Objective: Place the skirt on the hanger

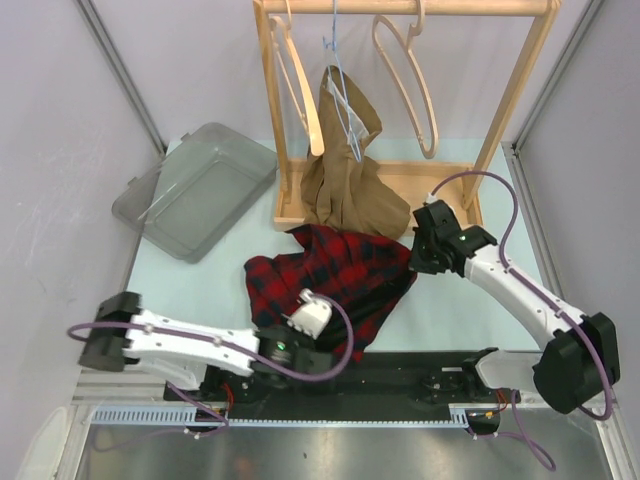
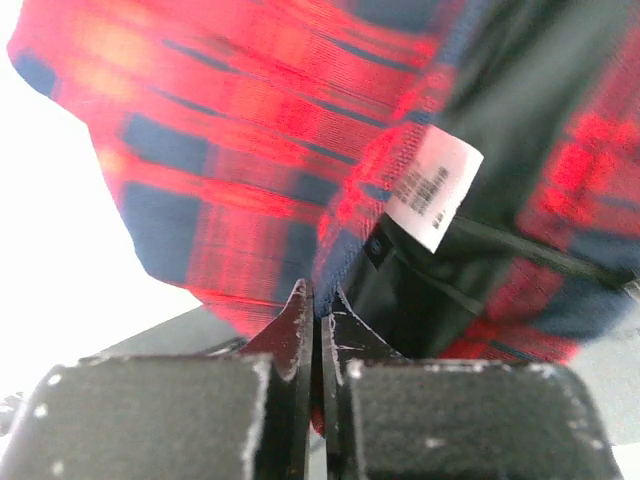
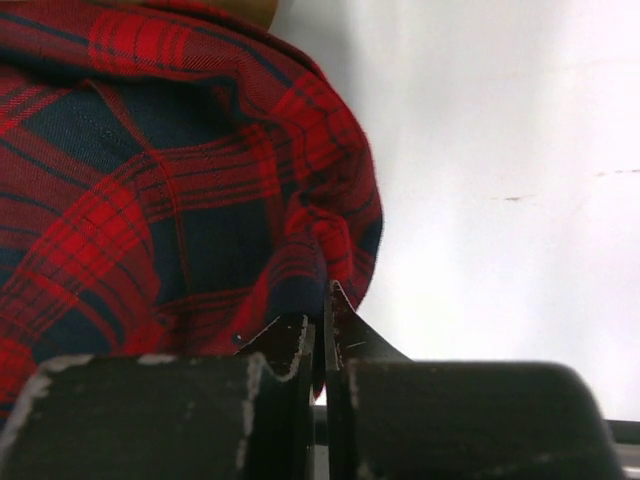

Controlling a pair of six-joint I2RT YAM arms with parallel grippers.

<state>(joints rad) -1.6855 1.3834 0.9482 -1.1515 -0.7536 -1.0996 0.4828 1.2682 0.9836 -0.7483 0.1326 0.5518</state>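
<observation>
The red and dark blue plaid skirt [image 1: 335,275] lies crumpled on the table in front of the wooden rack. My left gripper [image 1: 300,322] is shut on the skirt's near edge; in the left wrist view the cloth [image 2: 250,150] is pinched between the jaws, with a white label [image 2: 432,192] beside the dark lining. My right gripper [image 1: 418,255] is shut on the skirt's right edge, the cloth [image 3: 180,200] caught between its jaws. Wooden hangers [image 1: 410,75] and a blue wire hanger [image 1: 345,110] hang from the rack's rail.
A tan garment [image 1: 345,175] hangs on the blue hanger and drapes onto the rack's base [image 1: 430,185]. A grey plastic bin [image 1: 195,190] lies at the back left. The rack's uprights [image 1: 265,110] stand behind the skirt.
</observation>
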